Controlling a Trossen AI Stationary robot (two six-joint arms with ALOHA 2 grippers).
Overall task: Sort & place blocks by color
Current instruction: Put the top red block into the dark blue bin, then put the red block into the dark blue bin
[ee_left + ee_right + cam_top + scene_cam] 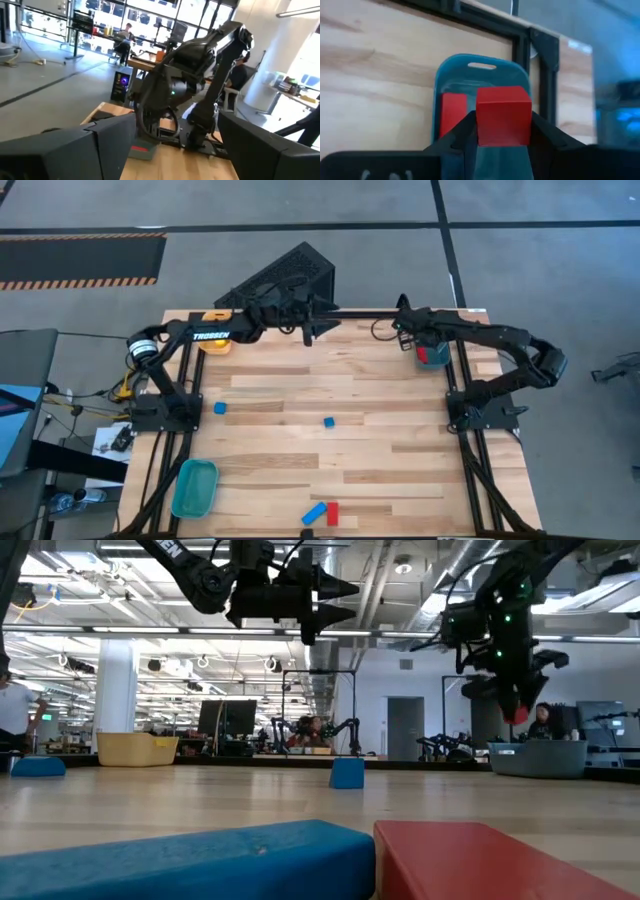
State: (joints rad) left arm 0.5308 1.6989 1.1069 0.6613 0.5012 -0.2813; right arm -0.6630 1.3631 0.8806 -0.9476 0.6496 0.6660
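The right gripper [502, 137] hangs above a teal tray [451, 75] at the far right corner of the wooden surface [350, 470]. Its fingers are closed on a red cube [503, 116], which sits between the 2 dark fingers, and the cube is directly over the tray. Inside this tray lies 1 red bar [453, 114]. In the low view the same gripper [515, 712] is raised well above the surface with the red cube at its tip.

The left gripper [308, 330] is raised over the far edge of the surface, near the middle, and it points toward the right arm. Its fingers [65, 150] stand wide open and hold nothing. A yellow tray [215, 343] sits at the far left corner, partly hidden under the left arm.

On the surface 2 small blue cubes lie apart: one [220, 408] toward the left side, the other [328, 421] near the middle. At the near edge a blue bar [314, 513] and a second red bar [332, 513] lie just beside each other; whether they touch I cannot tell. A second teal tray [194, 487] rests at the near left corner.
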